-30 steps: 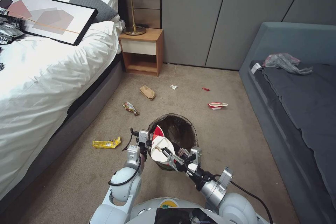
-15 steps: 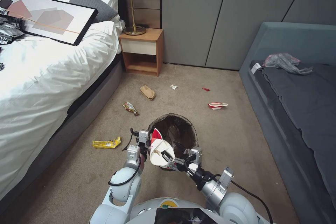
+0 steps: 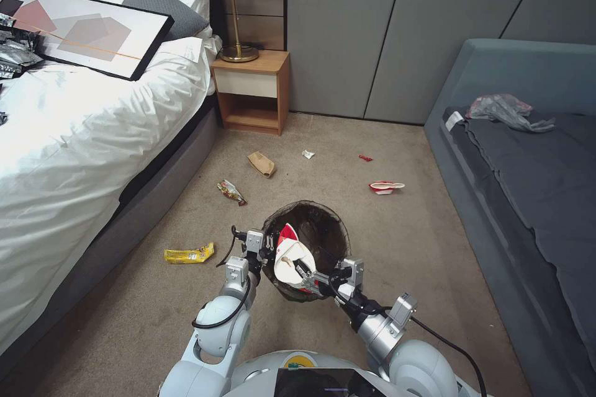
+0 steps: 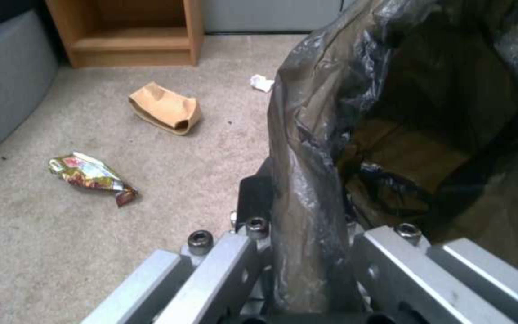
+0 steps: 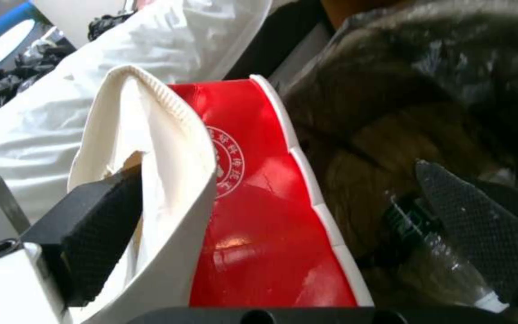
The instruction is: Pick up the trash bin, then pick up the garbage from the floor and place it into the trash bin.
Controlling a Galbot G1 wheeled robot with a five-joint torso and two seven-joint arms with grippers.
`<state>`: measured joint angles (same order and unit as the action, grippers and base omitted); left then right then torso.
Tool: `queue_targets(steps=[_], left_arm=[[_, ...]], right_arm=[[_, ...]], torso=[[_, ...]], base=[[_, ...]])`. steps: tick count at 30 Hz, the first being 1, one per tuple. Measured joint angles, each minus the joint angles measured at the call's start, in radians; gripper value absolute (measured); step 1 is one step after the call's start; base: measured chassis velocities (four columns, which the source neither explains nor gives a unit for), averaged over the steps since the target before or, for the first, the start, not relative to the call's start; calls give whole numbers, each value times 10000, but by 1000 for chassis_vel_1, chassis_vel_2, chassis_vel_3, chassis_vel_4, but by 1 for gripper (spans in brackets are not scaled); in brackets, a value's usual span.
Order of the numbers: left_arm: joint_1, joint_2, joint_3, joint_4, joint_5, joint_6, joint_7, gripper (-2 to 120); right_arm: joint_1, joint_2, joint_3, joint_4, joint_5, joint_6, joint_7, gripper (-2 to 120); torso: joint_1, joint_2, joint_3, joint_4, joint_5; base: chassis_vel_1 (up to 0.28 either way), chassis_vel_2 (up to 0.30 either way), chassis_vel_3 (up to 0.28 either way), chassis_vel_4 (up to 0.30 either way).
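Step in hand: dropping a cup into the bin.

Left gripper (image 3: pixel 266 247) is clenched on the bin's near-left rim; in the left wrist view its fingers (image 4: pixel 253 211) straddle the bag-lined wall. Bin (image 3: pixel 323 223) hangs off the carpet (image 3: pixel 403 242), mouth tipped toward the robot.

Right gripper (image 3: pixel 305 271) is over the bin's mouth with a crushed red-and-white cup (image 3: pixel 292 255) between its jaws. Right wrist view: the fingers stand spread. One pad (image 5: pixel 100 225) sits inside the cup's white mouth; the other pad (image 5: pixel 481 234) stands well clear of the red side (image 5: pixel 259 216). Judgement: jaws released, the cup hooked on the one finger rather than pinched.

Still on the floor:
- yellow wrapper (image 3: pixel 189 254), left of the bin
- colourful wrapper (image 3: pixel 231 191)
- brown bag (image 3: pixel 262 164)
- white scrap (image 3: pixel 308 154)
- red scrap (image 3: pixel 365 158)
- second crushed cup (image 3: pixel 385 187), right of centre

Task roughly one piece along, most litter left.

Next move calls for: shaking or tilting the right wrist so the cup slides off into the bag, then withdrawing clear of the liner, which could snag the finger. Left hold must stay level.
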<state>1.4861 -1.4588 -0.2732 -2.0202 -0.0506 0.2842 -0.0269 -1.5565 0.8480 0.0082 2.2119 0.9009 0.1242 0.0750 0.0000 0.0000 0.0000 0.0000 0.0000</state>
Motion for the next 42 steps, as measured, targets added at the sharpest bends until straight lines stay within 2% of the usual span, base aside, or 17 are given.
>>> queue_targets(steps=[10,16,18,19,21,22,23,26,31,42], left_arm=[[7,5,-9,134,111,-23,1,0],[-6,-19,-69,232,310,-124,0,0],[-6,-33,-38,233,332,-129,5,0],[-6,-33,-38,233,332,-129,5,0],[-1,-41,-18,233,372,-140,12,0],[5,-48,4,233,386,-143,14,0],[5,-48,4,233,386,-143,14,0],[11,-69,54,230,412,-151,19,0],[18,-96,76,217,432,-154,30,0],[132,-87,3,1,416,-188,100,0]], right_arm=[[-37,105,362,297,-156,-72,377,100],[-440,272,401,797,-272,-549,1479,100],[-635,465,399,1003,-621,-1138,2435,100],[-635,465,399,1003,-621,-1138,2435,100],[-839,691,555,1443,-917,-2685,4184,100],[-917,749,590,1581,-933,-3167,4678,100],[-917,749,590,1581,-933,-3167,4678,100],[-1093,828,643,1805,-878,-4084,5509,100],[-1188,908,668,1797,-1015,-4346,5781,100],[-1134,1170,800,1349,-1588,-4150,5777,100]], torso=[[0,0,0,0,0],[0,0,0,0,-1],[0,0,0,-1,-1],[0,0,0,-1,-1],[0,0,0,0,-1],[0,0,0,0,0],[0,0,0,0,0],[0,0,0,-1,-1],[0,0,0,-1,-1],[0,0,0,0,0]], base=[[0,0,0,0],[0,0,0,0],[0,0,0,0],[0,0,0,0],[0,0,0,0],[0,0,0,0],[0,0,0,0],[0,0,0,0],[0,0,0,0],[0,0,0,0]])
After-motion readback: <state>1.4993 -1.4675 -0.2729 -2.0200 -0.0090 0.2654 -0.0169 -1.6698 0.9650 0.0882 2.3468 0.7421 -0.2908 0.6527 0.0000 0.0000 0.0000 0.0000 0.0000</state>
